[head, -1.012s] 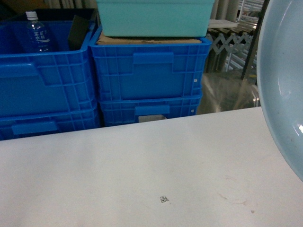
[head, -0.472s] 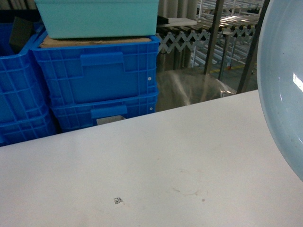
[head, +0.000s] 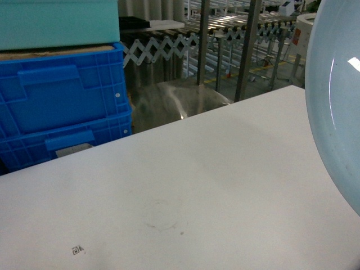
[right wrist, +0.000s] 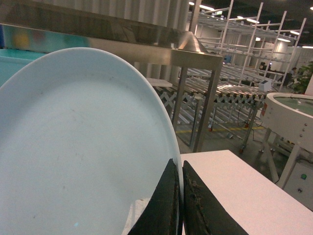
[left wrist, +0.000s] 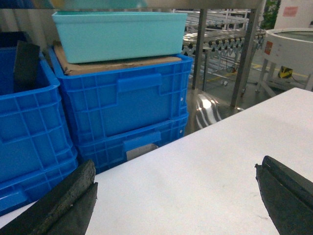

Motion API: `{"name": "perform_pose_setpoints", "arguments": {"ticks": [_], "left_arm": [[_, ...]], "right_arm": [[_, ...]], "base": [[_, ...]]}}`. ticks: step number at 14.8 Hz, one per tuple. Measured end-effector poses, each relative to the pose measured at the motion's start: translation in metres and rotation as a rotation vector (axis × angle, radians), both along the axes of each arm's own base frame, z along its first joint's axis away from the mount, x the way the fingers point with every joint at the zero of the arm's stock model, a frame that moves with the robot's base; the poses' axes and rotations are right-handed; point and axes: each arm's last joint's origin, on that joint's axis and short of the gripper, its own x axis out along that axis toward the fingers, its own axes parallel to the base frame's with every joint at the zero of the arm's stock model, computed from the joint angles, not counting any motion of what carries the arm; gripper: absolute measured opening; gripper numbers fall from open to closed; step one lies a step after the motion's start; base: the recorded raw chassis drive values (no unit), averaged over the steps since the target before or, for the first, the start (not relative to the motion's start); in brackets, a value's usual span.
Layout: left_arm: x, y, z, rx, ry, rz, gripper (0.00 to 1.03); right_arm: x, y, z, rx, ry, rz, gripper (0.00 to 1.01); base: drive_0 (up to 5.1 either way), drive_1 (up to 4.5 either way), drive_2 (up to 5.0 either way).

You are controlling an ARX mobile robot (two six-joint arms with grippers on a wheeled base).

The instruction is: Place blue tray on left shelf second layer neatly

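Observation:
The blue tray [head: 337,101] is a pale light-blue dish that stands on edge at the right border of the head view, above the white table [head: 197,185]. It fills the left of the right wrist view, where the tray [right wrist: 83,147] has my right gripper [right wrist: 177,164] shut on its rim, one finger on each side. My left gripper [left wrist: 175,169] hangs open over the table, with nothing between its dark fingers [left wrist: 73,196]. A shiny steel shelf bar [right wrist: 146,46] and upright [right wrist: 205,107] rise behind the tray. I cannot tell which layer that bar is.
Stacked dark-blue crates [head: 62,95] stand behind the table's far left edge, with a teal tub [head: 56,22] on cardboard on top. The table's far edge runs diagonally; beyond it are a steel upright [head: 247,50], a scissor-frame roller conveyor [head: 169,48] and a white round machine [left wrist: 293,44].
The head view has swung right: crates and tub slid to the left of the picture and the bottle left it. The tray stays at the right border.

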Motion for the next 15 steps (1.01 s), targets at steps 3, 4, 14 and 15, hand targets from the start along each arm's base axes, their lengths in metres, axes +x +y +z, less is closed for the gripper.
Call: {"name": "perform_pose_setpoints", "arguments": {"ticks": [3,4,14,15], "left_arm": [[0.0000,0.0000,0.0000,0.000,0.000,0.000,0.98],[0.0000,0.0000,0.0000,0.000,0.000,0.000,0.98],[0.0000,0.0000,0.0000,0.000,0.000,0.000,0.98],[0.0000,0.0000,0.0000,0.000,0.000,0.000,0.98]], "right_arm": [[0.0000,0.0000,0.0000,0.000,0.000,0.000,0.02],[0.0000,0.0000,0.0000,0.000,0.000,0.000,0.02],[-0.0001,0.0000,0.0001,0.000,-0.001,0.000,0.02],[0.0000,0.0000,0.0000,0.000,0.000,0.000,0.02]], "base": [[-1.6,-1.60,-1.6],[-1.5,-1.50,-1.5],[-1.6,-1.59,-1.6],[-1.7,-1.65,-1.7]]}}
